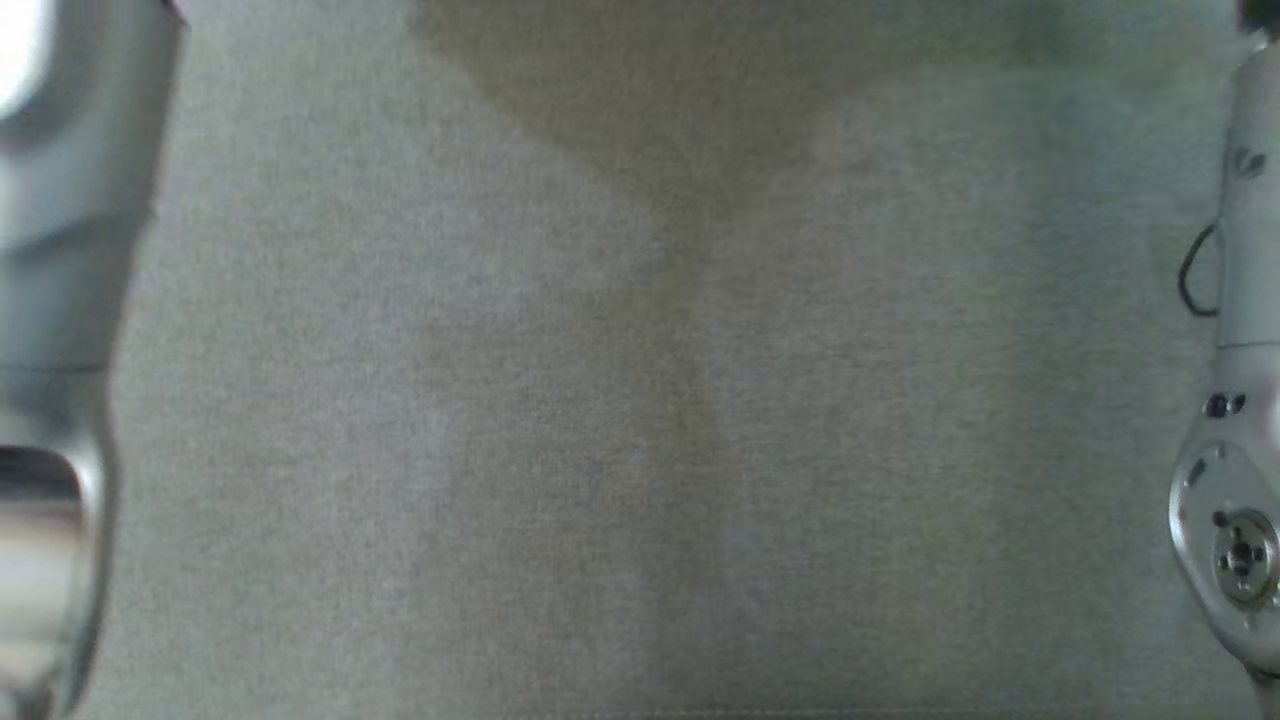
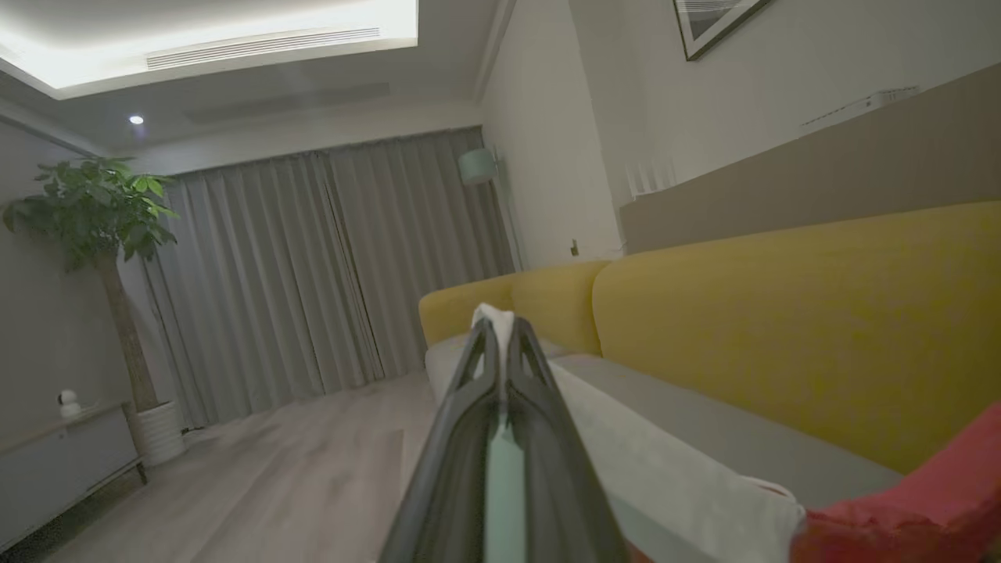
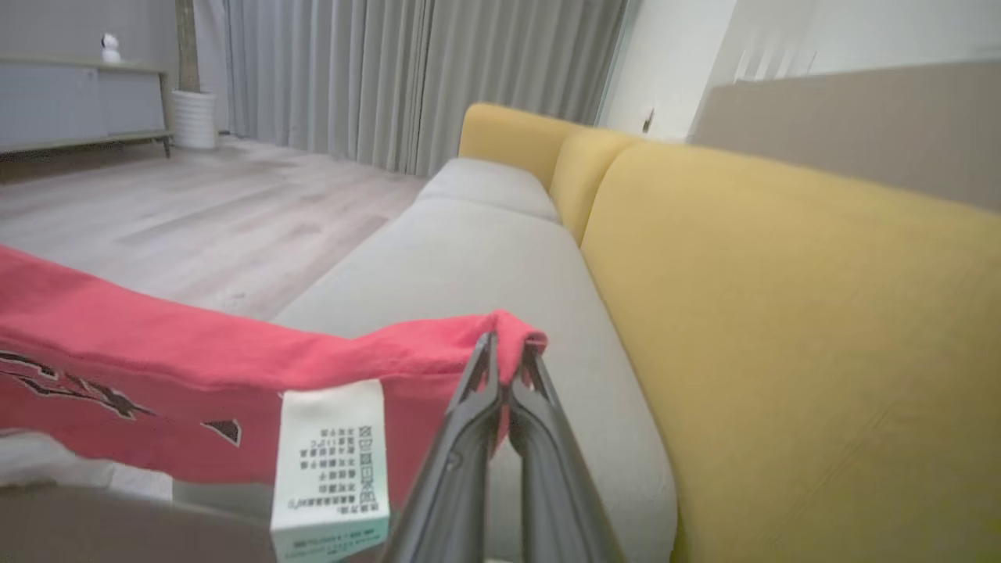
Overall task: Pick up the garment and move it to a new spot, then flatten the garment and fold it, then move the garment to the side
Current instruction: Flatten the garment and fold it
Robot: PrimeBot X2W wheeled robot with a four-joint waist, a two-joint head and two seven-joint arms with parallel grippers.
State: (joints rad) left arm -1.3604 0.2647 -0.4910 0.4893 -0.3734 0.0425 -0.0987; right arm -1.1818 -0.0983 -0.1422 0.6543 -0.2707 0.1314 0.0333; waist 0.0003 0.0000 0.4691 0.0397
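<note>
Claw states: the left claw (image 2: pixel 500 328) is pressed fully together. Its two dark fingers (image 2: pixel 461 414) pinch a white tuft of cloth that pokes out past the tips. The right claw (image 3: pixel 508 356) is likewise fully closed, nipping a folded corner of the red garment (image 3: pixel 172 352).

Left wrist view: the white cloth runs from the pinch down and to the right as a pale band. It meets red cloth at the lower right corner of the view, so white and red appear to be one piece.

Right wrist view: the garment stretches leftward from the pinch as a taut red band with black printed marks. A white care label (image 3: pixel 332 461) hangs on its near face, just beside the fingers.

Position: the garment is held up over the front part of the grey seat (image 3: pixel 485 250) of the sofa, with the yellow backrest (image 3: pixel 782 328) alongside. Whether any part rests on the seat cannot be told.

Head view: woven grey fabric spans the frame between the pale left forearm (image 1: pixel 60 300) and right forearm (image 1: pixel 1240 330).

Background: wooden floor (image 3: pixel 195 211), grey curtains (image 2: pixel 313 266), potted plant (image 2: pixel 102 227).
</note>
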